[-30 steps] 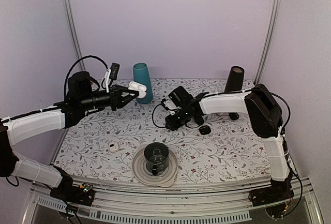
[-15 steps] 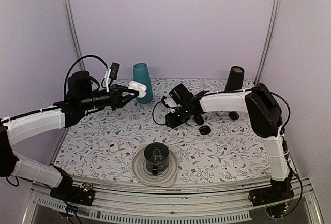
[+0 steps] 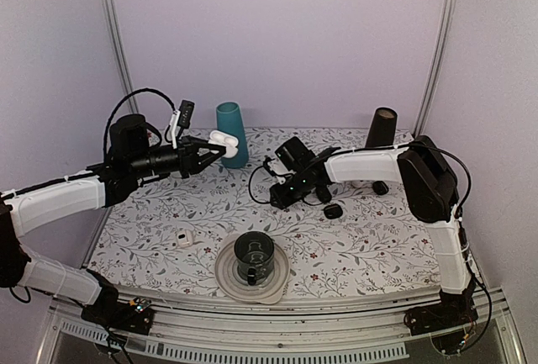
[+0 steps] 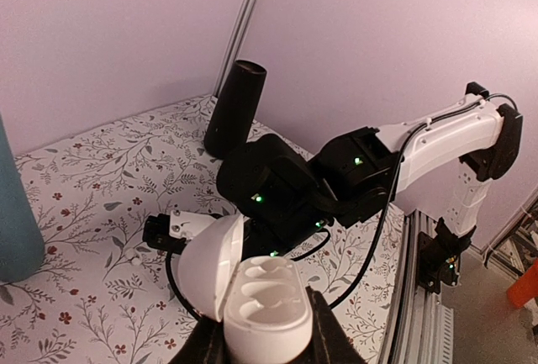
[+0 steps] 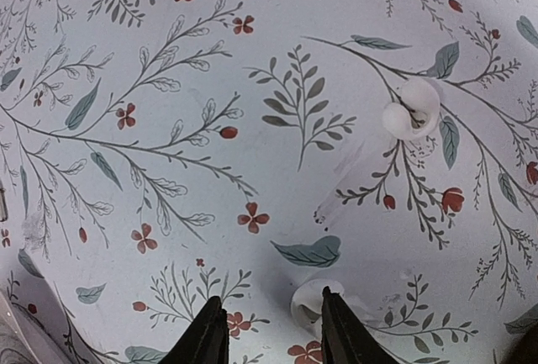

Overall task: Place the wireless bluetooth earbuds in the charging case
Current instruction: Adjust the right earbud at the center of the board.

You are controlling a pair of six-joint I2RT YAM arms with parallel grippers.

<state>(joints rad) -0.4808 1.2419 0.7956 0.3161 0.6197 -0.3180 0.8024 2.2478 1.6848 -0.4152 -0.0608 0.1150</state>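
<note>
My left gripper [image 3: 212, 150] is shut on the white charging case [image 3: 222, 139] and holds it in the air beside the teal cup. In the left wrist view the case [image 4: 262, 307] is open, its lid [image 4: 206, 265] tipped left and both wells empty. My right gripper [image 3: 279, 198] points down at the table's middle, open. In the right wrist view its fingers [image 5: 271, 298] straddle a white earbud [image 5: 308, 305]. It lies against the inner side of the right finger [image 5: 343, 330]. A second earbud [image 5: 409, 112] lies further off at upper right.
A teal cup [image 3: 231, 134] and a black cylinder [image 3: 381, 129] stand at the back. Two black oval objects [image 3: 333, 210] [image 3: 380, 187] lie right of the gripper. A dark cup on a saucer [image 3: 227, 273] sits at the front. A tiny white piece [image 3: 183, 238] lies front left.
My right gripper has shifted slightly back and to the right over the table. The left arm and the case have stayed still.
</note>
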